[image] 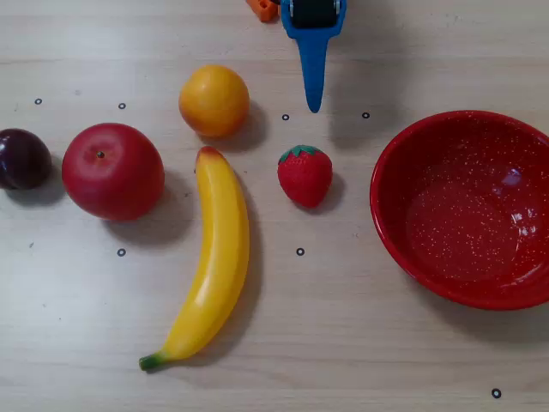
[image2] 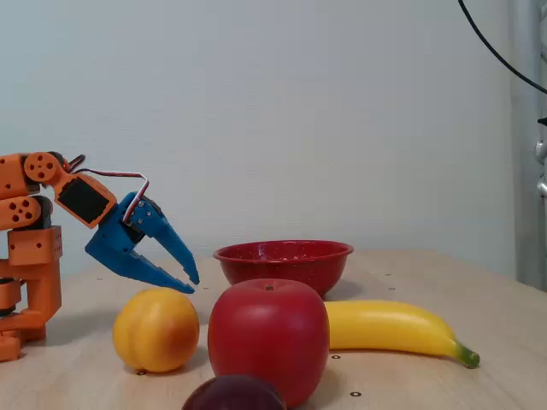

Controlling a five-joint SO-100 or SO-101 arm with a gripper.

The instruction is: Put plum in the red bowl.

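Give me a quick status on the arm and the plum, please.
Gripper empty, jaws slightly apart, raised near the strawberry. Plum untouched at overhead view's left edge beside the apple. Red bowl empty, far right.

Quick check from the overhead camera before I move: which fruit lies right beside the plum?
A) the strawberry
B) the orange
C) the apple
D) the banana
C: in the overhead view the plum sits at the far left edge with the apple directly to its right; the other fruits lie farther right.
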